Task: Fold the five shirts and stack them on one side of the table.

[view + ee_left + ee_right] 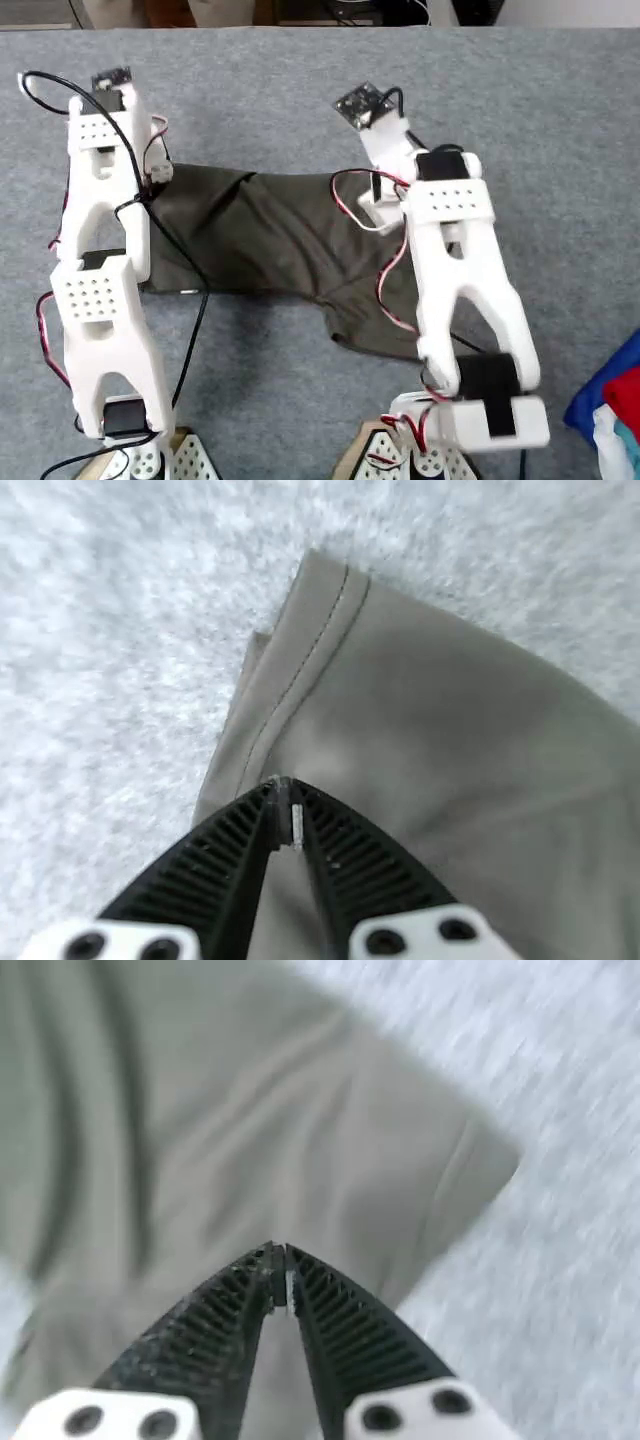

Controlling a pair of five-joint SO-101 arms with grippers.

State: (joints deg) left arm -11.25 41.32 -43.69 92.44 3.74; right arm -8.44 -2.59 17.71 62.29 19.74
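Left claw, clenched, sits at the far corner of the shirt; right claw, also clenched, further along that edge. The shirt lies crosswise on the worktop.

Arms hide parts of the olive shirt; the frame edge cuts off the coloured clothes.

High camera looks straight down over the grey table and both arms, left wrist camera sits close behind the left gripper, right wrist camera behind the right gripper, both face down, all three share the olive shirt.
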